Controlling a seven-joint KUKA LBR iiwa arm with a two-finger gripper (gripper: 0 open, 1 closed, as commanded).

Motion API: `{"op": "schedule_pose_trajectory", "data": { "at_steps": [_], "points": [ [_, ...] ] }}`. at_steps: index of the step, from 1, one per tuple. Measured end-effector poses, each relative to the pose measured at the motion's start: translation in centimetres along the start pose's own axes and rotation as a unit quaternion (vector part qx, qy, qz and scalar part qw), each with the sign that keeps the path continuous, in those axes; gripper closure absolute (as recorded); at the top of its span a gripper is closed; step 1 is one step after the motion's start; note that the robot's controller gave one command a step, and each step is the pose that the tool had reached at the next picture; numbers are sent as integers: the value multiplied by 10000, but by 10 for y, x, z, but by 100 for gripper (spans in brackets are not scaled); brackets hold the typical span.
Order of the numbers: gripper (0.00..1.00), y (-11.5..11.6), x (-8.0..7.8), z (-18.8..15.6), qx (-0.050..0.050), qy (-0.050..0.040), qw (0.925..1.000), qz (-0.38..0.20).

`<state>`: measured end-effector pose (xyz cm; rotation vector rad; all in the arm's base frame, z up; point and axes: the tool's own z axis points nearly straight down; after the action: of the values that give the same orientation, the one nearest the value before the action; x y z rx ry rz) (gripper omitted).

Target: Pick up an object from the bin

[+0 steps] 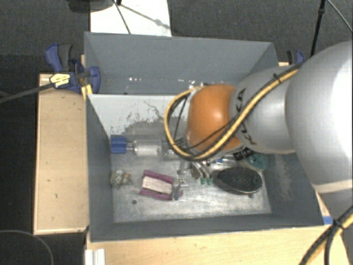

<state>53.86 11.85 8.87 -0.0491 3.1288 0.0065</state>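
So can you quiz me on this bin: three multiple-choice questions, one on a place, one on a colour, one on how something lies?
1. The black oval thing lies: A) in the left corner B) right of the gripper C) against the front wall.
2. The flat pack by the gripper is mostly: A) yellow B) purple C) green.
3. The blue-capped clear bottle is: A) upright B) lifted C) on its side.
Answers: 1B, it sits at the bin's right side; 2B, its wrapper is purple; 3C, it lies flat.
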Motion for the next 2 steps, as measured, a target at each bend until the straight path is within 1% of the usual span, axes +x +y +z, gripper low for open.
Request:
{"op": "schedule_pose_trajectory", "data": {
  "at_steps": [1, 2],
  "points": [
    [0, 45, 27, -13, 5, 57, 9993, -361],
    [0, 18, 40, -12, 22, 77, 9999, 120]
  ]
}}
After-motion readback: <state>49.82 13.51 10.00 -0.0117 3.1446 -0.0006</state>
